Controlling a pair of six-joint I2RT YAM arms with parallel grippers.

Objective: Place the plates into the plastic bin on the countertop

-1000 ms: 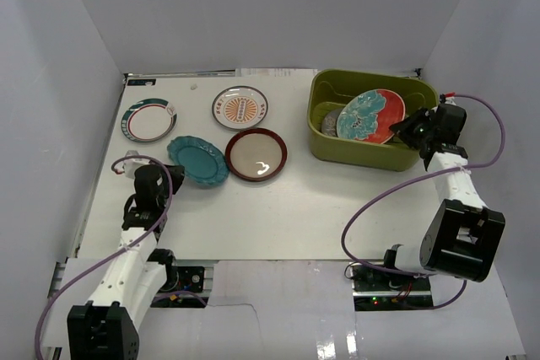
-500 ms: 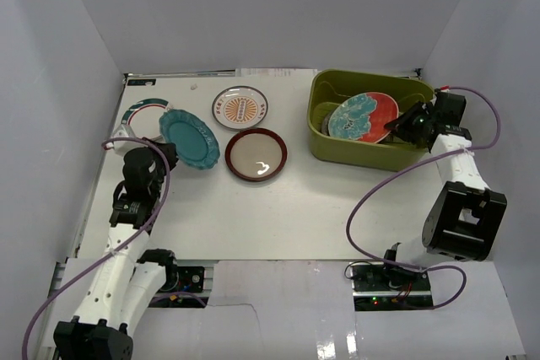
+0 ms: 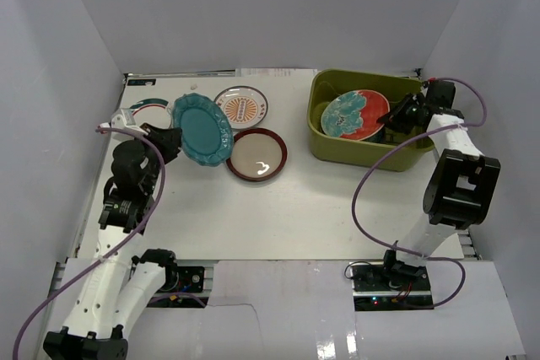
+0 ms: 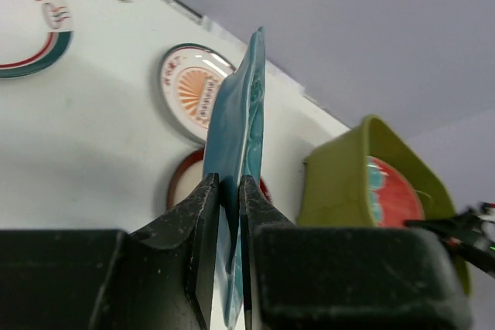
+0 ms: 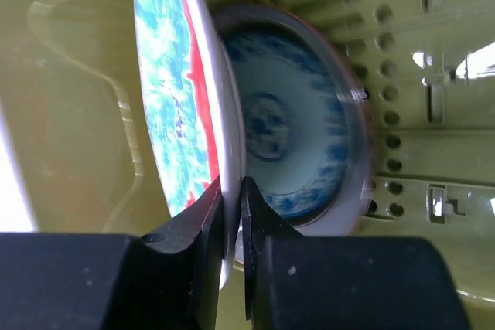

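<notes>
My left gripper [image 3: 162, 142] is shut on the rim of the teal scalloped plate [image 3: 202, 127] and holds it tilted above the countertop [image 3: 278, 208]; it stands edge-on in the left wrist view [image 4: 241, 113]. My right gripper [image 3: 398, 115] is shut on the rim of the red plate with teal flowers [image 3: 354, 114], held inside the olive-green plastic bin [image 3: 337, 151]. In the right wrist view the red plate [image 5: 174, 90] leans over a small blue-and-white plate [image 5: 290, 121] lying in a grey one on the bin's bottom.
On the countertop lie the white orange-sunburst plate [image 3: 245, 105], the dark-red rimmed plate [image 3: 256, 155] and the white teal-rimmed plate [image 3: 145, 112]. White walls enclose the surface on three sides.
My left gripper lifted the teal plate off the countertop and carried it up. My right gripper moved the red plate further down into the bin.
</notes>
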